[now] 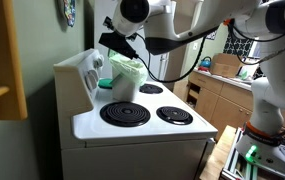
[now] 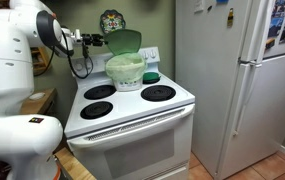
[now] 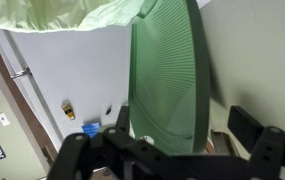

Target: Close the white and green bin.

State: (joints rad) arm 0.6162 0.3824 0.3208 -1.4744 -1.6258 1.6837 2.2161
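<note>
The white and green bin [image 2: 125, 70] stands on the back of the white stove, a translucent white tub with a light green rim. It also shows in an exterior view [image 1: 125, 80]. Its flat green lid [image 2: 125, 41] stands raised, nearly upright, above the tub. My gripper [image 2: 95, 40] is at the lid's edge, level with it. In the wrist view the ribbed green lid [image 3: 167, 70] fills the middle, between the two spread fingers of my gripper [image 3: 182, 128]. The fingers are apart and do not clamp it.
A small teal sponge-like object [image 2: 151, 76] lies beside the bin. The stove top [image 2: 132, 108] has several black coil burners. A white fridge [image 2: 237, 80] stands close beside the stove. A wall and a wooden cabinet [image 1: 2, 60] are nearby.
</note>
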